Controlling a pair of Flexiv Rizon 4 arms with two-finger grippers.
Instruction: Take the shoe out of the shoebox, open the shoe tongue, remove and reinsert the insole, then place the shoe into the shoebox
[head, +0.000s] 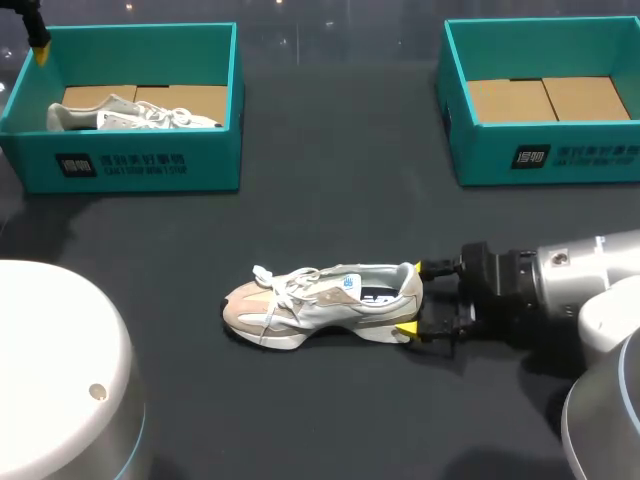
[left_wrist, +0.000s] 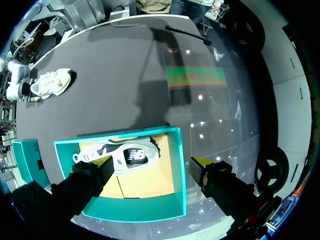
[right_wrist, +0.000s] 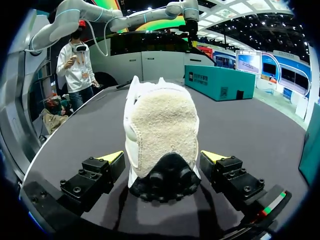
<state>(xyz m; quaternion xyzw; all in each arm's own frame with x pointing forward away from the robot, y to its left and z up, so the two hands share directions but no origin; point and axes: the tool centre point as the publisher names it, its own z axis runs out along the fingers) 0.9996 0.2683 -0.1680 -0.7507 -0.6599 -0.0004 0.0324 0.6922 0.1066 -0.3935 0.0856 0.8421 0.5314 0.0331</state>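
In the right wrist view the shoe (right_wrist: 161, 125) shows only its heel; the rest is hidden behind. In the head view the edge cuts off the right shoebox (head: 545, 160).

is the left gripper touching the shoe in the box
Apart. Head view: left gripper sits at the far corner of the shoebox, clear of the shoe.

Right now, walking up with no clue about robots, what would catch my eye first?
A pale sneaker sits mid-table, the right gripper open around its heel. At the far side stand two teal boxes: the left shoebox holds a second shoe, the right shoebox only cardboard.
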